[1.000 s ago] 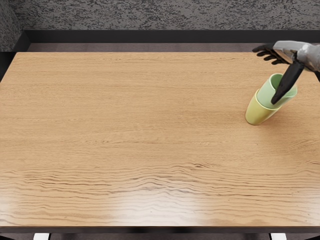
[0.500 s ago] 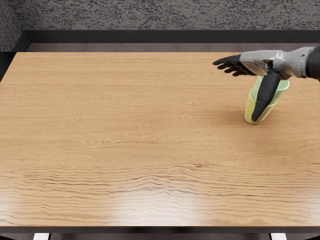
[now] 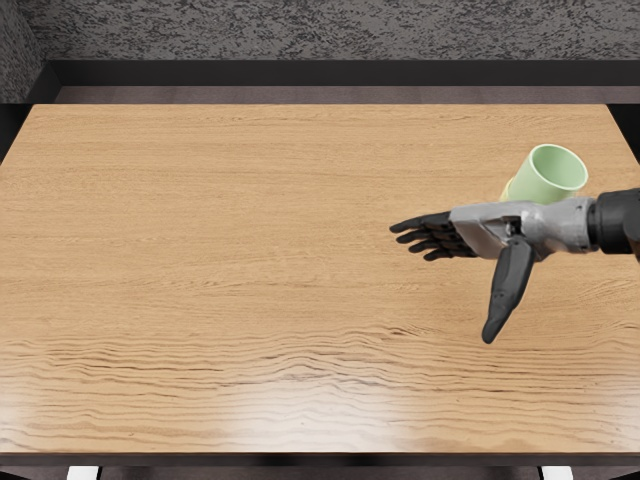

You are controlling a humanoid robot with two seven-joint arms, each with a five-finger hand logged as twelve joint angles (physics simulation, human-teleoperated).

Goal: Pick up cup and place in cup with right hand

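You have a wide, light-brown wood-grain table below you. Your grey-and-black right robot hand reaches in over its right part, fingers stretched leftward, thumb spread wide toward the near edge, gripping nothing. Just beyond your wrist, the pale green, round, open-topped cup leans right, mouth up; a sliver of the yellow cup shows at its lower left, your hand hiding the rest.

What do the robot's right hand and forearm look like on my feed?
The right hand has a light grey body with slim black fingers and a long black thumb. The wrist is light grey and rounded; the forearm beyond is black. I can't make out cables or markings.
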